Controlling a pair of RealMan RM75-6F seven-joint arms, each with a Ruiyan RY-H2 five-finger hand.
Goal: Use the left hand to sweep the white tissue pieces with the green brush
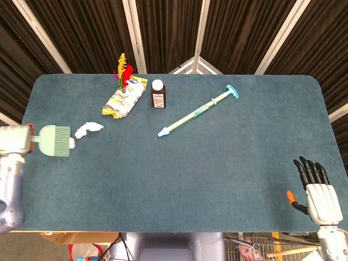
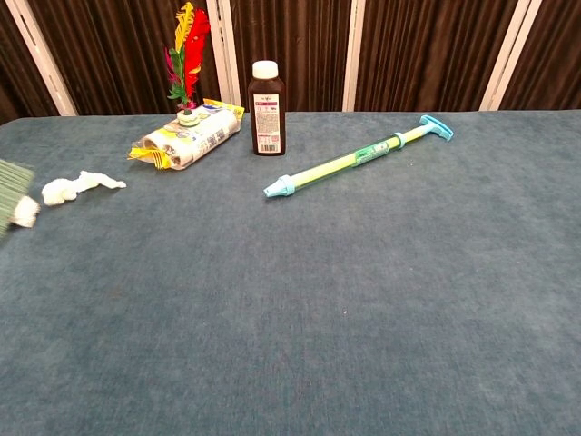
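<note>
A robot at a blue table (image 1: 217,163) w/ its left hand (image 1: 12,140) gripping the green brush (image 1: 54,141) at the table's far-left edge, bristles aimed at the tissue (image 1: 88,129) just beside them; right hand (image 1: 318,190) hovers near the near-right corner, fingers straight and apart, holding nothing. Risk, as I judge it: brush sits so near the edge that a stroke the wrong way could push tissue off the table, esp. the small bit by the bristles in chest view (image 2: 24,212); a wide swing toward the middle might clip the wipes pack (image 1: 124,98). Count, big to small: 1 table, 2 hands, 1 long pump-like stick (image 1: 197,111), 1 brush, 1 wipes pack, 1 brown bottle (image 1: 158,93), 1 feathered toy (image 1: 123,73) on the pack, approx. 2–3 tissue pieces, exact no. hard to tell.
</note>
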